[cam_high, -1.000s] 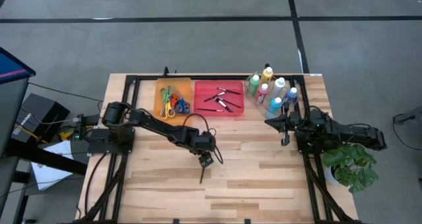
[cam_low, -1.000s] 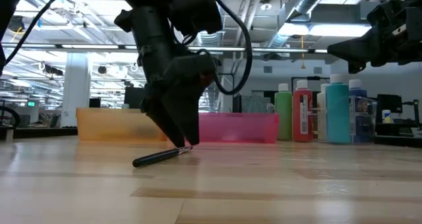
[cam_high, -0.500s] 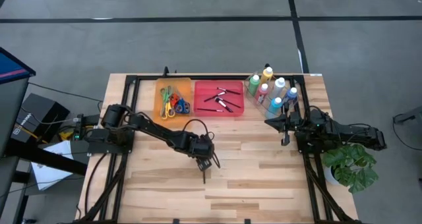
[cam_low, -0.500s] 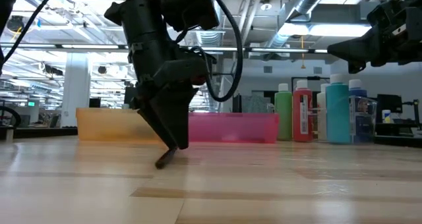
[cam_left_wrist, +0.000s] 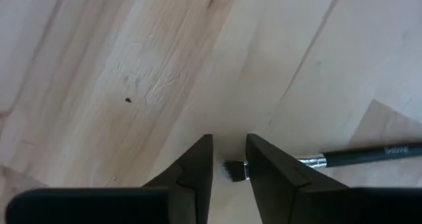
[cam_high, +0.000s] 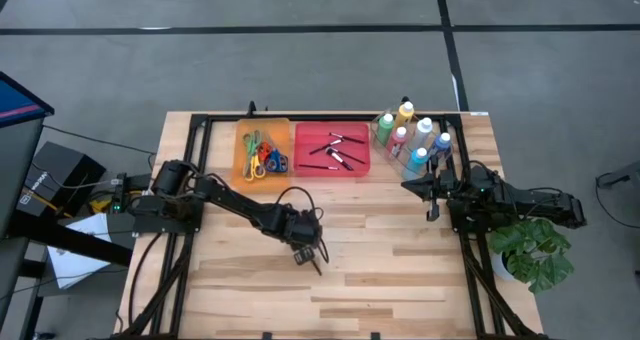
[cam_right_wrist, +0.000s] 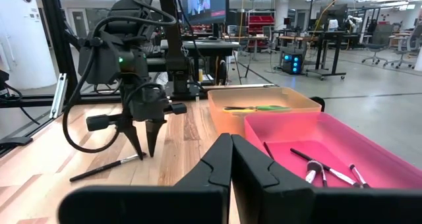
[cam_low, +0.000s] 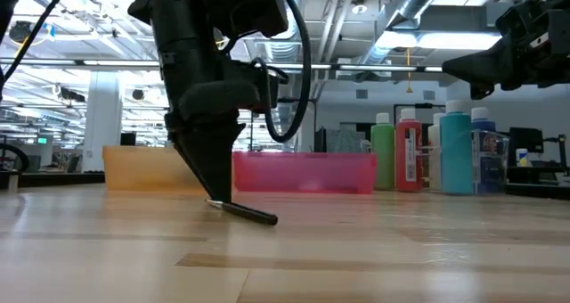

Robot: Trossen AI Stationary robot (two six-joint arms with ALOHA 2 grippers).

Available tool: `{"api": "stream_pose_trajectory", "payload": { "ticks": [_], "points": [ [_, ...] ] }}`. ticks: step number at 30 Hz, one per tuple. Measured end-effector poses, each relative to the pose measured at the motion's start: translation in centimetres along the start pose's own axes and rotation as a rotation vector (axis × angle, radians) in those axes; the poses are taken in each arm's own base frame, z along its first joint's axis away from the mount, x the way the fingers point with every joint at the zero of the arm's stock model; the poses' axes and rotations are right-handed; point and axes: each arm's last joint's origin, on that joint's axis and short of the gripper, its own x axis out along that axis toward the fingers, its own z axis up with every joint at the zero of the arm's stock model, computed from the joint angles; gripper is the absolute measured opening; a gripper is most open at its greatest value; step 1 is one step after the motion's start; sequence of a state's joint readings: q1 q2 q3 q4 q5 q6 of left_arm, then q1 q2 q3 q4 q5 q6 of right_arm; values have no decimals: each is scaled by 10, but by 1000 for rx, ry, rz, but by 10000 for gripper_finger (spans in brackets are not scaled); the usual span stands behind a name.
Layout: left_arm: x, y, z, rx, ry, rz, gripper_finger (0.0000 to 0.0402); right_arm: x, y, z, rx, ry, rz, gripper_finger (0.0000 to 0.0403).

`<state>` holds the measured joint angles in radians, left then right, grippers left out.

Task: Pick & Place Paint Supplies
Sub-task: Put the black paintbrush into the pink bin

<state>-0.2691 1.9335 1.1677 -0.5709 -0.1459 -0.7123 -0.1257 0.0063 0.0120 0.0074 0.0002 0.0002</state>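
Left tool (cam_left_wrist: 229,163): lowered tips-down to the desk (cam_high: 380,270), fingers narrowed about the bristle end of a brush (cam_low: 245,213); contact with the ferrule cannot be told. Brush lies flat near the desk's middle, long axis diagonal, handle directed away from the tool; its far end is cut off in the left wrist view. Right tool (cam_right_wrist: 231,142): closed, empty, beside the paint bottles (cam_high: 412,140).

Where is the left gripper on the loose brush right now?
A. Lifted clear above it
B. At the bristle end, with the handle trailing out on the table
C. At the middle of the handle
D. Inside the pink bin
B: in the left wrist view the left gripper straddles the bristle tip of the brush, whose handle lies out to one side on the table.
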Motion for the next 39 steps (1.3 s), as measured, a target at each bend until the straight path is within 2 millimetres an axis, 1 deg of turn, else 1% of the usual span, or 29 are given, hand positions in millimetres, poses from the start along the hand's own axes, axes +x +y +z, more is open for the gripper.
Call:
{"api": "stream_pose_trajectory", "payload": {
  "ticks": [5,8,11,14,17,19,21,25,27,30,33,35,39],
  "points": [
    [-8,2,1,146,-16,-7,77,0,0,0,0,1,0,0],
    [-25,6,5,228,-57,-24,86,0,0,0,0,0,0,0],
    [-47,8,10,320,-131,-46,106,0,0,0,0,0,0,0],
    [-64,10,11,396,-184,-54,136,0,0,0,0,0,0,0],
    [-75,9,11,373,-216,-73,174,0,0,0,0,1,0,0],
    [-74,6,6,356,-203,-93,202,0,0,0,0,0,0,0],
    [-70,1,-3,340,-174,-104,228,0,0,0,0,0,0,0],
    [-57,-16,-23,278,-124,-125,265,0,0,0,0,0,0,0],
    [-54,-27,-29,235,-138,-155,273,0,0,0,0,1,0,0],
    [-51,-43,-36,199,-169,-210,274,0,0,0,0,0,0,0],
    [-49,-51,-40,193,-203,-220,269,0,0,0,0,0,0,0],
    [-49,-53,-42,248,-234,-193,263,0,0,0,0,0,0,0],
    [-51,-56,-42,524,-299,-157,252,0,0,0,0,0,0,0]
  ]
}}
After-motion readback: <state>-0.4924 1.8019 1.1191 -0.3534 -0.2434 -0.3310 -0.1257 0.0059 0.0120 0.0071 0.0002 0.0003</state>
